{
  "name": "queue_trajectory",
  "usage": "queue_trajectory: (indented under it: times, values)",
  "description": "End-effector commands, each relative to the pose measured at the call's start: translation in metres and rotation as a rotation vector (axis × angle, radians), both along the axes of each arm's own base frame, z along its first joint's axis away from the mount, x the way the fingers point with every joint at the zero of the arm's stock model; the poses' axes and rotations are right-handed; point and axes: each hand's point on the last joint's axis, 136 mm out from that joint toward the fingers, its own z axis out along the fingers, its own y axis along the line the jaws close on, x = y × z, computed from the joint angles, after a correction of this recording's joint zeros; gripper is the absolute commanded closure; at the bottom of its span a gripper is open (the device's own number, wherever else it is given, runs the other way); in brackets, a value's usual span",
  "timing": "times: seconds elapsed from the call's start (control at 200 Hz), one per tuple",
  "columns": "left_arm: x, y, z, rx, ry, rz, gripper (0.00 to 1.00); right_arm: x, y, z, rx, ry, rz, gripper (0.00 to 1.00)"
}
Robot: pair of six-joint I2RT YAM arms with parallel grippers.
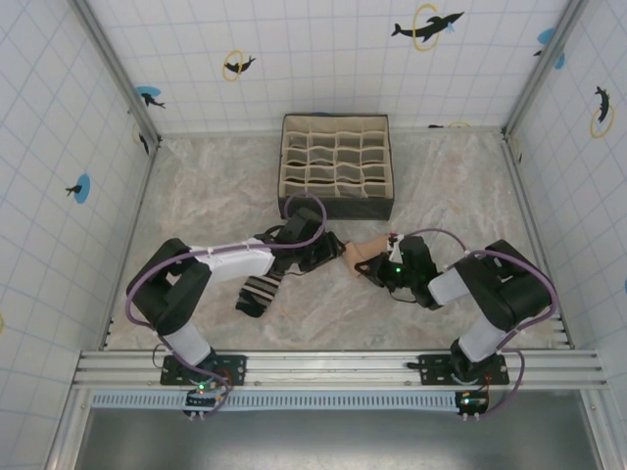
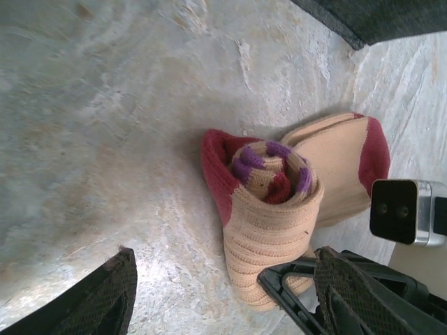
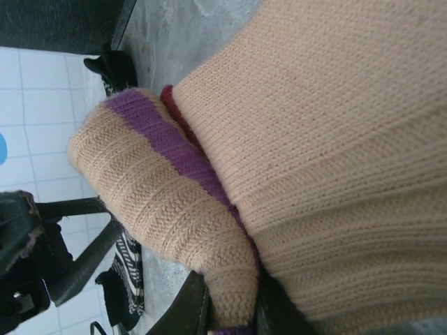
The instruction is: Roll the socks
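The tan sock point(image 2: 274, 209) lies rolled on the table, dark red toe and purple-tan stripes showing at the roll's open end; it also shows between the two grippers point(image 1: 357, 253). My right gripper point(image 3: 234, 307) is shut on a fold of its ribbed cuff point(image 3: 230, 258), and sits just right of the sock point(image 1: 376, 264). My left gripper point(image 2: 225, 279) is open, one finger on each side of the roll's near end, not pressing it; it sits just left of the sock point(image 1: 328, 252). The black-white-grey striped sock point(image 1: 260, 292) lies loose under the left arm point(image 3: 129, 279).
The beige gridded organiser box point(image 1: 336, 166) stands behind the grippers at the table's middle back, its dark wall near the sock point(image 2: 377, 17). Tiled walls close in the table's left, right and back. Marble tabletop lies bare left of the roll point(image 2: 105, 139).
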Motion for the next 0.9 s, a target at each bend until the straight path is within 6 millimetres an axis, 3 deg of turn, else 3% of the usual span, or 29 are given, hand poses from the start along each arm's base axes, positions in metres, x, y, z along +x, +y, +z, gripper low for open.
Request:
queue_trajectory:
  times: [0.0,0.315,0.485,0.555,0.565,0.781,0.896]
  values:
    - [-0.002,-0.009,-0.010,0.011,-0.027,-0.040,0.34,-0.090,-0.078,-0.099,-0.340,0.462,-0.136,1.00]
    - [0.004,-0.025,-0.020,0.010,-0.071,-0.076,0.35,-0.087,-0.074,-0.100,-0.322,0.460,-0.123,1.00]
    - [0.008,-0.027,-0.036,0.060,-0.036,-0.077,0.36,-0.084,-0.072,-0.098,-0.303,0.450,-0.119,1.00]
    - [0.001,-0.022,-0.054,0.100,0.010,-0.088,0.36,-0.082,-0.071,-0.097,-0.297,0.445,-0.118,1.00]
    - [0.006,-0.028,-0.046,0.084,-0.004,-0.089,0.37,-0.082,-0.071,-0.097,-0.296,0.444,-0.119,1.00]
    - [0.005,-0.032,-0.058,0.094,0.024,-0.103,0.49,-0.079,-0.069,-0.094,-0.277,0.432,-0.115,1.00]
    - [0.005,-0.032,-0.059,0.096,0.024,-0.108,0.64,-0.075,-0.067,-0.093,-0.265,0.421,-0.114,1.00]
